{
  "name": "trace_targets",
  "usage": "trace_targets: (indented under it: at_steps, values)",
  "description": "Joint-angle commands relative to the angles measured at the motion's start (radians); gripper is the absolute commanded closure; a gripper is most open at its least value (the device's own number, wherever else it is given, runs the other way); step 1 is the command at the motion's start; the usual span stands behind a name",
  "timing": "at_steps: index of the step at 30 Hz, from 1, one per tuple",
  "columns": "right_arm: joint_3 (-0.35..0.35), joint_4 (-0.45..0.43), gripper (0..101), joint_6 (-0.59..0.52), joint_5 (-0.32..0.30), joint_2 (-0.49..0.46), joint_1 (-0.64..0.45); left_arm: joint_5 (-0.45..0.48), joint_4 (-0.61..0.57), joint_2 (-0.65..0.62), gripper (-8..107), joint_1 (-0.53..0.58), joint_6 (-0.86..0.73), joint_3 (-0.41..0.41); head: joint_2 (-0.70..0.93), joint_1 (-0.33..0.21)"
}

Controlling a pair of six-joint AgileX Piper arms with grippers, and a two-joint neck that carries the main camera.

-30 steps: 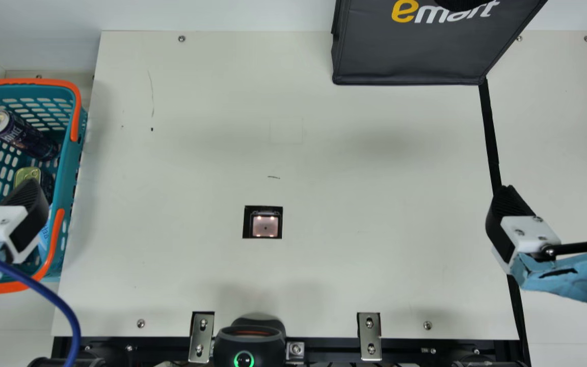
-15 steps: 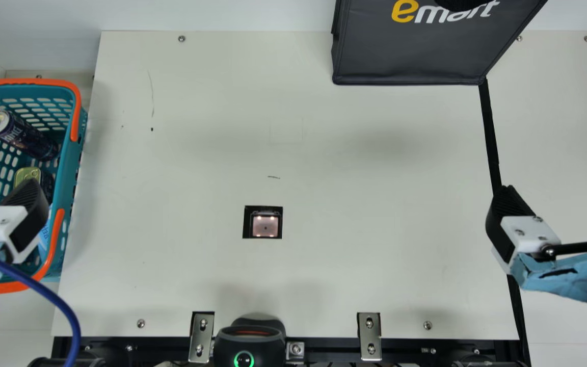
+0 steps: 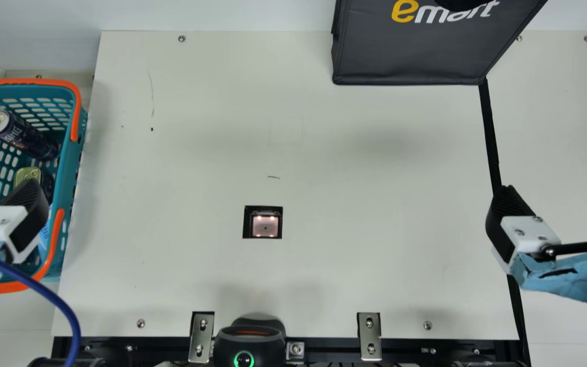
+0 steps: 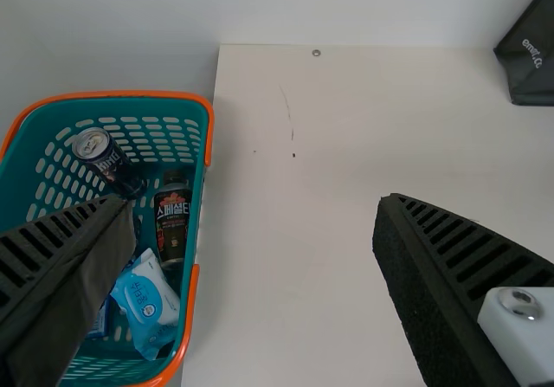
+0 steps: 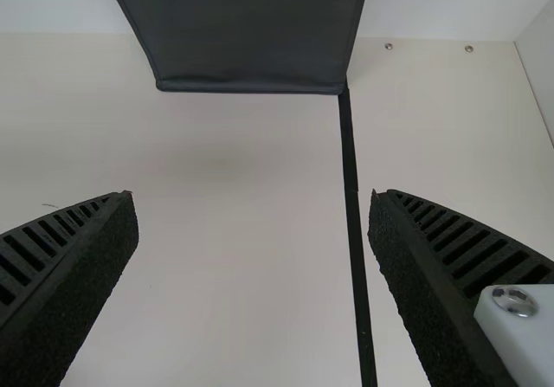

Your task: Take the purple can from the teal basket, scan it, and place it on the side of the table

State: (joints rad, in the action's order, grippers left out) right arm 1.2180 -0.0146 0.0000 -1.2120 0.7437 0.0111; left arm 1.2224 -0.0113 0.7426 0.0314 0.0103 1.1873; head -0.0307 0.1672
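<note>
Pale cream panels make up the broad table (image 3: 354,178), with a white wall (image 3: 222,15) along its far side. At the left sits a teal plastic basket with slotted walls and orange handles (image 3: 72,168). Inside, toward its far end, a dark purple cylindrical can with a silver top (image 3: 23,137) lies at a slant, its top pointing far left. Nearer in the basket are a gold-lidded tin (image 3: 27,175), a dark bottle with a brown label (image 4: 173,222) and a light-blue soft packet (image 4: 147,305).

The left gripper (image 3: 27,206) hangs over the near part of the basket, apart from the can; its two black ribbed fingers stand wide open, holding nothing. The right gripper (image 3: 556,191) is over the right side of the table, also spread wide and holding nothing, with one finger over a long black strip (image 3: 490,142).

A lit square scanner window in a black frame (image 3: 265,227) is set in the table, left of the middle. At the near edge is a black device with a green ring (image 3: 245,346). Far right stands a dark grey fabric bag (image 3: 410,51).
</note>
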Motion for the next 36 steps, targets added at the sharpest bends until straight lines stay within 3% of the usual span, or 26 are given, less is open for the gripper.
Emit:
trace_targets:
  at_steps: [1, 36]
  values:
    - [0.000, 0.000, 6, 0.000, 0.000, 0.000, 0.000, 0.000, 0.000, 0.000, 9, 0.000, 0.000, 0.000, 0.003, -0.029]
    - [0.000, 0.000, 6, 0.000, -0.001, 0.000, 0.000, 0.000, 0.000, 0.000, 9, 0.000, 0.000, 0.000, 0.003, -0.029]
